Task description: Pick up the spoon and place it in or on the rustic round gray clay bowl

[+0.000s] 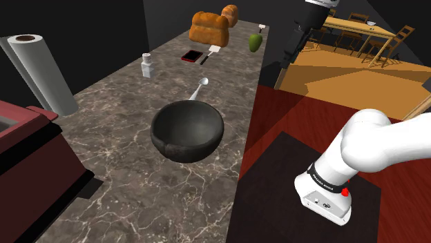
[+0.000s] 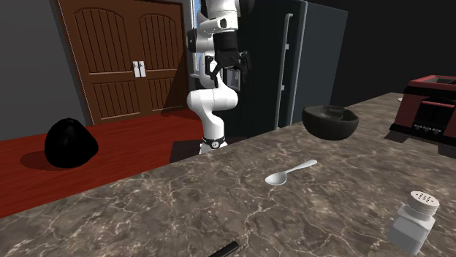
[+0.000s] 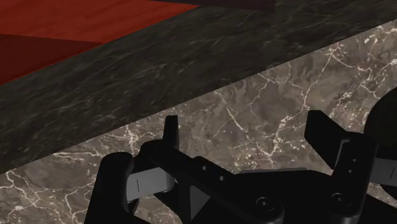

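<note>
Approach stage: gripper [image 3: 245, 130], jaws wide and empty, hangs well off the bowl [image 1: 188, 129]; next it must drop squarely over the spoon [image 1: 199, 87] lying near that bowl

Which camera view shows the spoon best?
The second exterior view: the spoon lies whole and unobstructed on the counter. In the shoulder view it is farther off, handle end behind the bowl. The wrist view faces the counter's edge.

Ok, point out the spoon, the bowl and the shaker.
spoon [image 2: 292, 171], second exterior view, middle of handle.
bowl [image 1: 188, 125], shoulder view, inner wall.
shaker [image 2: 411, 225], second exterior view, body.
</note>
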Controlling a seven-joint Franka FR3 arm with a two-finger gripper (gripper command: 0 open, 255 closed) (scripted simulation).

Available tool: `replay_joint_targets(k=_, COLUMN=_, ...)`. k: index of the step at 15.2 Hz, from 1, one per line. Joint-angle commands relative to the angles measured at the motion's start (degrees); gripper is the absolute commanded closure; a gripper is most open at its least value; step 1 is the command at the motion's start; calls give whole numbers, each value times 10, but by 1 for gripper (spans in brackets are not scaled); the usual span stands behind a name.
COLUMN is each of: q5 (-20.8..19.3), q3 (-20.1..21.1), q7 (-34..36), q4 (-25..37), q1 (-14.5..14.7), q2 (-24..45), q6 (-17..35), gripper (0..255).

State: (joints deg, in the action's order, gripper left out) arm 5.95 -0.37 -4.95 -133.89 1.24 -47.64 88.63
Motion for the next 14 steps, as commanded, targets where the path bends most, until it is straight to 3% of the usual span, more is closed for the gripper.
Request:
replay_joint_targets(k=1, q5=0, q3=0, q7=0, q4=0, q1=0, q2=0, q6=0, gripper=0)
replay_joint_targets(k=14, q5=-29, q3=14, q7=-63, q4=164, q1=23, q2=322, q6=95, gripper=0)
